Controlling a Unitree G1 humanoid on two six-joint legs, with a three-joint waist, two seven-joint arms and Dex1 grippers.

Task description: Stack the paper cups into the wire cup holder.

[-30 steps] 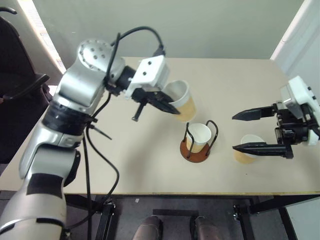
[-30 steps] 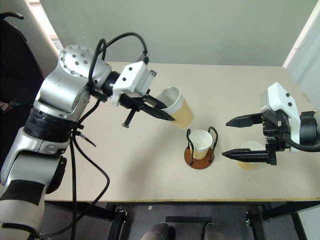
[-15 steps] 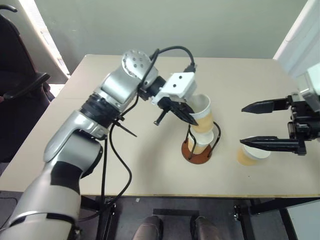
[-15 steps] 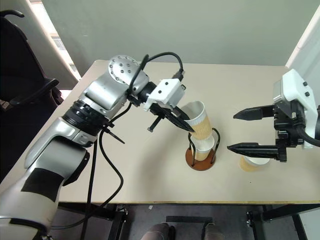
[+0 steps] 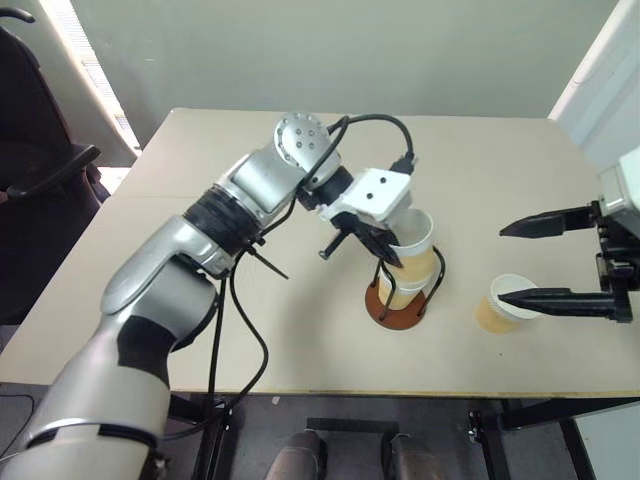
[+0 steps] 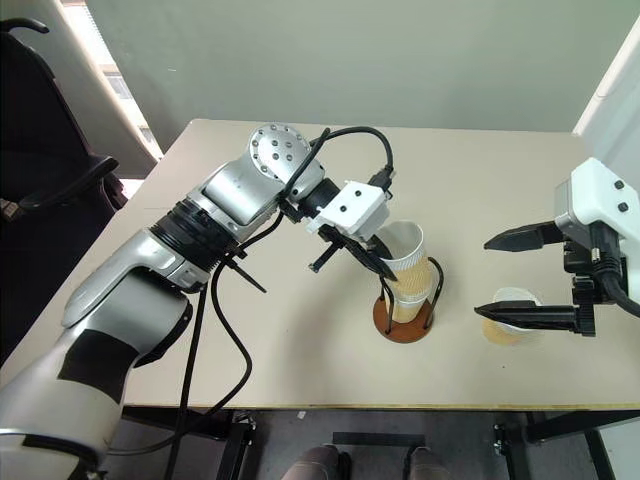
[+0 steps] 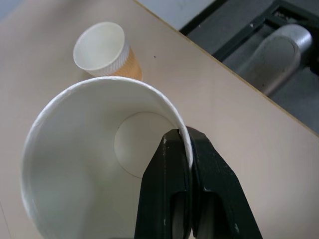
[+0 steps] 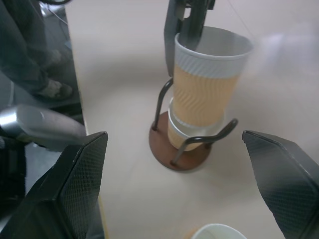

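Pinching the top cup [image 8: 209, 79] by its rim, our left gripper [image 6: 385, 268] could tip the holder [image 8: 178, 149] if released crooked, while our right gripper [image 5: 548, 262] waits wide open and empty.

Left fingers [image 7: 169, 189] pinched, right fingers [image 8: 79, 174] spread

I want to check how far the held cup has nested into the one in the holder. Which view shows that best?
The right wrist view: it sees the held cup side-on, its bottom partly inside the lower cup in the wire cup holder. The head views look down at an angle; the left wrist view looks into the cup where the left gripper pinches its rim.
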